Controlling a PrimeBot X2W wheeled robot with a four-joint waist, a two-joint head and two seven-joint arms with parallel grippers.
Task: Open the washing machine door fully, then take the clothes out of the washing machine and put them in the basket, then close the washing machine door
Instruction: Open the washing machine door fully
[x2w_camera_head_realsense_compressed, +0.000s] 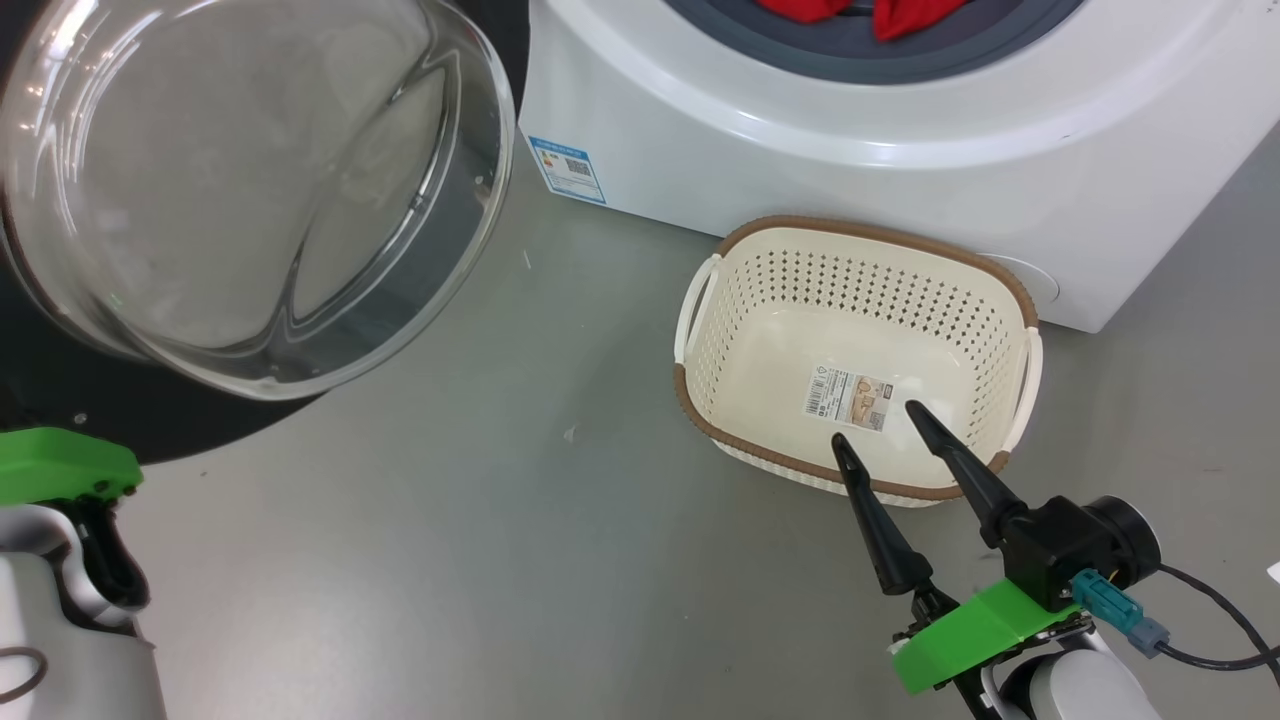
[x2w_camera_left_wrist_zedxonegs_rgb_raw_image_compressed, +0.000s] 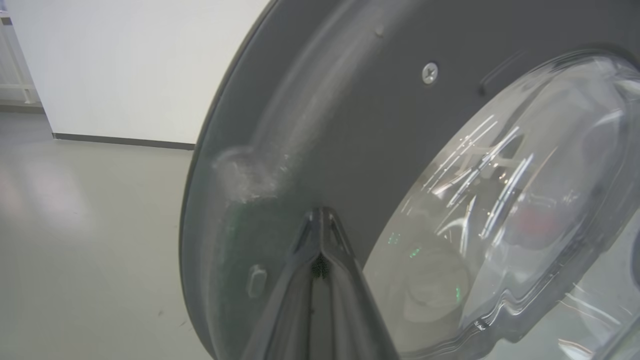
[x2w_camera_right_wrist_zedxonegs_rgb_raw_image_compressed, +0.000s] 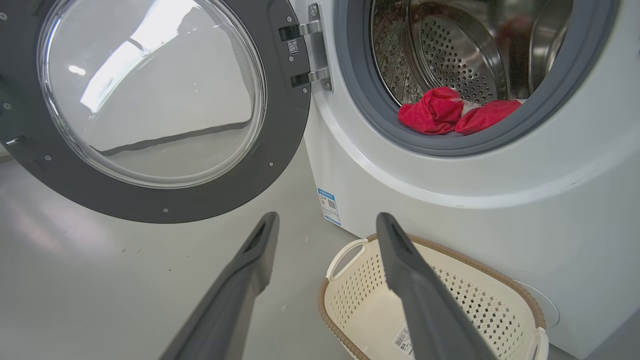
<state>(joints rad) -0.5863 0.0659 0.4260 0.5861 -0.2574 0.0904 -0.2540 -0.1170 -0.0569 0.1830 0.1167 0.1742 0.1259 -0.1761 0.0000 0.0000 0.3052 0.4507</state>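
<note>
The door (x2w_camera_right_wrist_zedxonegs_rgb_raw_image_compressed: 150, 100) hangs swung out to the left of the washer (x2w_camera_right_wrist_zedxonegs_rgb_raw_image_compressed: 450, 200) on its hinge (x2w_camera_right_wrist_zedxonegs_rgb_raw_image_compressed: 314, 50), and it looks about as wide as it will go. The left gripper (x2w_camera_left_wrist_zedxonegs_rgb_raw_image_compressed: 320, 225) has its fingers pressed together with nothing between them, tips right up at the door's grey inner face; whether they touch it I can't tell. The right gripper (x2w_camera_head_realsense_compressed: 875, 425) hovers over the near end of the basket (x2w_camera_head_realsense_compressed: 850, 280), jaws spread wide and empty. The clothes (x2w_camera_right_wrist_zedxonegs_rgb_raw_image_compressed: 435, 110) lie in a red heap at the front of the drum (x2w_camera_right_wrist_zedxonegs_rgb_raw_image_compressed: 450, 55), down against the lower curve of the gasket (x2w_camera_right_wrist_zedxonegs_rgb_raw_image_compressed: 440, 148). I'd judge them light, limp and easy to pinch. They are best taken at a bunched fold on top of the heap, since a loose end will trail and could drag on the rubber lip coming out. The basket sits on the floor (x2w_camera_head_realsense_compressed: 450, 520) just in front of the washer, below the port, holding only a sticker (x2w_camera_head_realsense_compressed: 850, 397) — light plastic, likely to skid if bumped. From basket up to port the way looks open; the edges to mind are the washer's bulging front and the gasket lip. The door's rim crowds the left side, with a stretch of floor between it and the basket.
</note>
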